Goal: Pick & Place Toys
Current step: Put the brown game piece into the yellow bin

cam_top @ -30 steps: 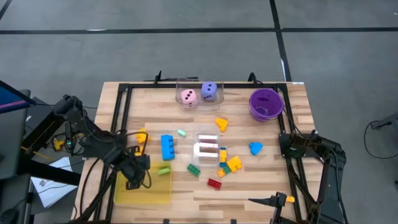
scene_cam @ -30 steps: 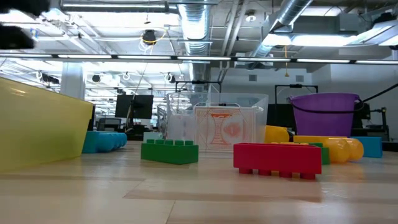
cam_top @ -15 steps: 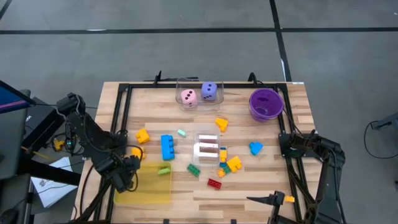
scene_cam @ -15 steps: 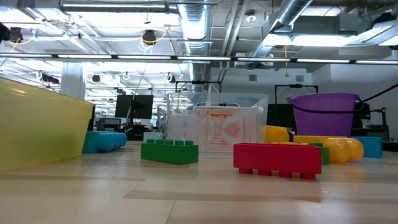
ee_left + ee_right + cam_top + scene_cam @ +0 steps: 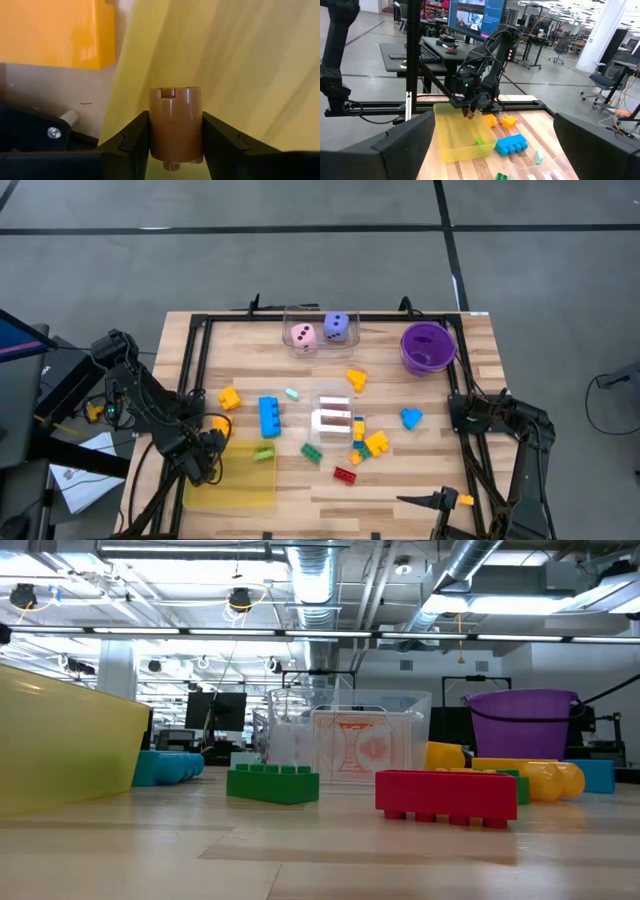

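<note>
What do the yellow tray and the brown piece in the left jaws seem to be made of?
Yellow tray: likely thin translucent plastic, since the wood grain shows through it. Brown piece, held in the left gripper: apparently hard moulded plastic, smooth and slightly glossy, with a notched top.

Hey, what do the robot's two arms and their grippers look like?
Both arms are dark, jointed links with black cables along them. The left gripper has two black, wedge-shaped fingers. The right gripper shows broad, dark grey fingers. No markings are visible.
</note>
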Controlling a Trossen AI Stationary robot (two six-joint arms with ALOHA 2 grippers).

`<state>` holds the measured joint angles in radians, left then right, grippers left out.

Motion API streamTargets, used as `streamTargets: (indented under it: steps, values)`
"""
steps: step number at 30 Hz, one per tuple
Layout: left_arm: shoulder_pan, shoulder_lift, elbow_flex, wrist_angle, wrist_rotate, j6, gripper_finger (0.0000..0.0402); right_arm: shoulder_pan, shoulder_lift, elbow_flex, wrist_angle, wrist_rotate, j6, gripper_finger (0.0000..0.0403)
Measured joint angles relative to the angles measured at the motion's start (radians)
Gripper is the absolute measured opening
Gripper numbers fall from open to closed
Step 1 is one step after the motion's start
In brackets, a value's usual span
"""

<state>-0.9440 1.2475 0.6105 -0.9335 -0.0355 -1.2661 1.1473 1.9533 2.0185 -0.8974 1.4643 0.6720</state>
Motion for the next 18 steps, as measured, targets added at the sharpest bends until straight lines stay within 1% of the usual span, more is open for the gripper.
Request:
streamTargets:
  steps: [6, 13, 18]
  values:
    - [0.0, 0.0, -0.036, 0.044, 0.017, 0.0, 0.0146, 0.0, 0.0, 0.0, 0.0, 0.0, -0.002, 0.04]
    - [0.0, 0.0, -0.04, 0.041, 0.016, 0.002, 0.0179, 0.0, 0.0, 0.0, 0.0, 0.0, -0.001, 0.04]
    - [0.0, 0.0, -0.04, 0.041, 0.016, 0.003, 0.0195, 0.0, 0.0, 0.0, 0.0, 0.0, -0.001, 0.04]
